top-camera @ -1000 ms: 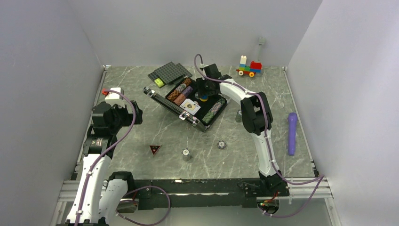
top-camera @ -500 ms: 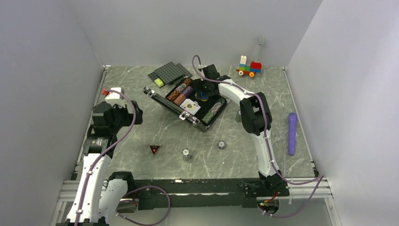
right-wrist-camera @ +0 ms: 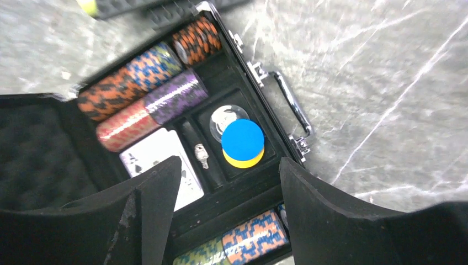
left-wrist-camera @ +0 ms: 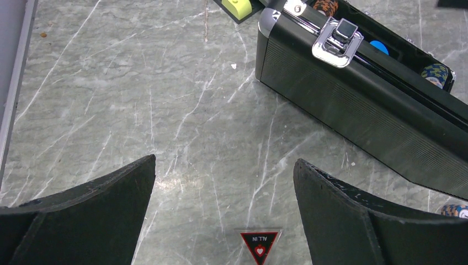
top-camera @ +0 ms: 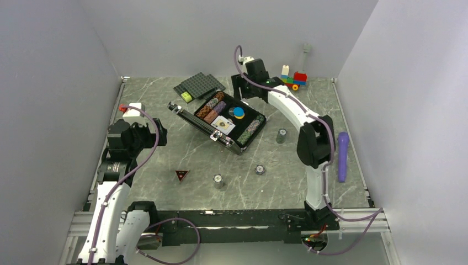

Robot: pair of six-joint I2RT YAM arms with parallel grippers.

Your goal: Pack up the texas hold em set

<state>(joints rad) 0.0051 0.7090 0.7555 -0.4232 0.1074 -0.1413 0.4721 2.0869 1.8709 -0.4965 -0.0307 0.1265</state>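
The black briefcase (top-camera: 202, 125) lies open mid-table, lid raised toward the left. It holds multicoloured chip rows (top-camera: 212, 106), cards (top-camera: 223, 125) and a blue disc (top-camera: 238, 112). In the right wrist view the blue disc (right-wrist-camera: 243, 138) lies on a yellow disc beside the chip rows (right-wrist-camera: 144, 88) and cards (right-wrist-camera: 163, 157). My right gripper (right-wrist-camera: 230, 165) is open and empty above the case's far side (top-camera: 241, 93). My left gripper (left-wrist-camera: 224, 161) is open and empty over bare table, left of the case's lid (left-wrist-camera: 353, 105). Three small grey chip stacks (top-camera: 218, 180) (top-camera: 259, 169) (top-camera: 282, 134) stand on the table.
A red-and-black "ALL IN" triangle (top-camera: 182, 175) lies near the front, also in the left wrist view (left-wrist-camera: 259, 244). Dark studded baseplates (top-camera: 200, 84) with a yellow-green brick (top-camera: 187, 97) lie behind the case. A toy car (top-camera: 292, 79) stands at the back right, a purple object (top-camera: 342, 156) at the right edge.
My right gripper has risen and pulled back from inside the case, leaving the blue disc in its compartment. The grey stack right of the case is now uncovered. The left arm is still.
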